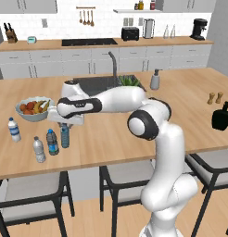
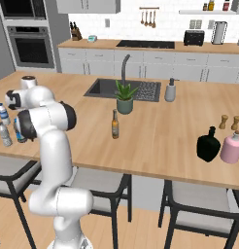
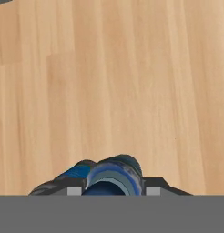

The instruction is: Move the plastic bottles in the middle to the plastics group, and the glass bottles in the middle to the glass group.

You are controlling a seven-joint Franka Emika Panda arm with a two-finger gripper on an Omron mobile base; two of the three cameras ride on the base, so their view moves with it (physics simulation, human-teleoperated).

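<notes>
My gripper [image 1: 65, 124] reaches out to the left end of the island and is shut on the top of the translucent pale blue plastic bottle [image 1: 65, 136], which stands upright at counter level. In the hand view the bottle's top [image 3: 114, 176] sits between the two fingertips [image 3: 152, 190]. The dark plastic bottle with the blue label [image 1: 52, 142] stands right beside it. Close by are the plastics group's greyish ribbed bottle [image 1: 39, 149] and blue-capped bottle [image 1: 14, 129]. The amber glass bottle [image 2: 115, 125] stands mid-counter. The black glass bottle [image 2: 208, 144] is far right.
A fruit bowl [image 1: 32, 109] sits just behind the gripper. A potted plant [image 2: 124, 99], a sink and a soap dispenser [image 2: 170, 90] are at mid-counter. A pink bottle [image 2: 232, 147] and wooden shakers [image 2: 229, 122] stand by the black bottle. Stools line the near edge.
</notes>
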